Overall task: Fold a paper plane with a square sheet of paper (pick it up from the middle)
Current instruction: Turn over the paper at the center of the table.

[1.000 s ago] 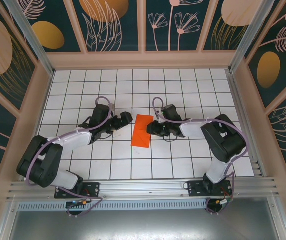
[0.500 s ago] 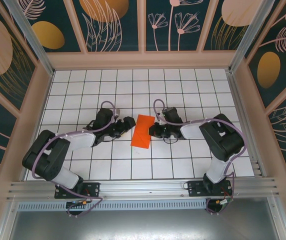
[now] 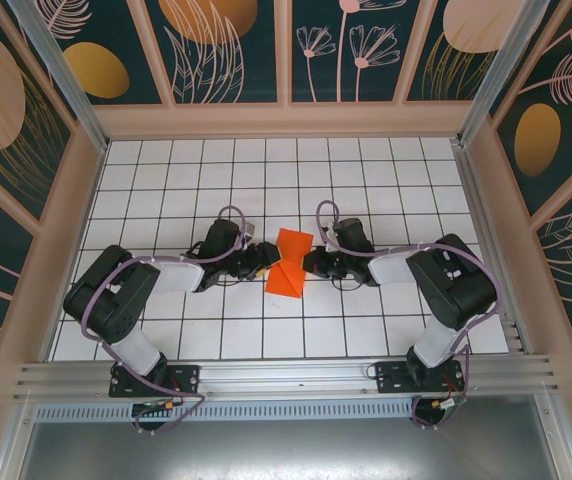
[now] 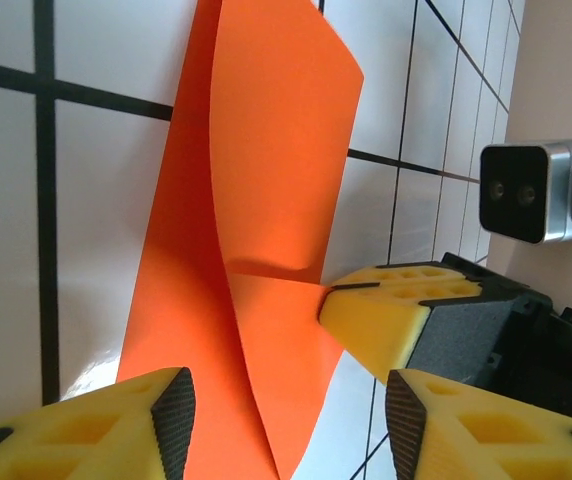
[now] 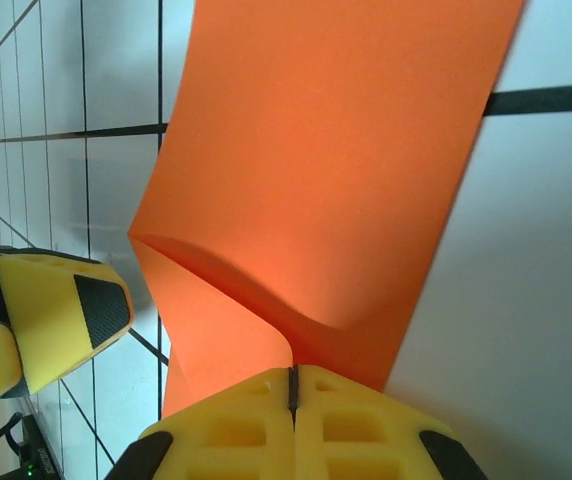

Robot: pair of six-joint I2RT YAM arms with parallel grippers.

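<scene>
You can see the square sheet of paper (image 3: 288,262) mid-table (image 3: 166,190), bent up. Your right gripper (image 5: 292,375) pinches one edge tight. Your left gripper (image 4: 286,410) sits part-way open around the other edge.

You have bright, even light from above in the top view: the white table (image 3: 216,330) shows no glare, and the arms cast only soft, short shadows. Through the left wrist camera, the square sheet of paper (image 4: 266,150) is sharp, with a dark shadow band at its fold and a brighter glow on its upper face. The right wrist view is dimmer, its tiles bluish-grey and softly focused.
</scene>
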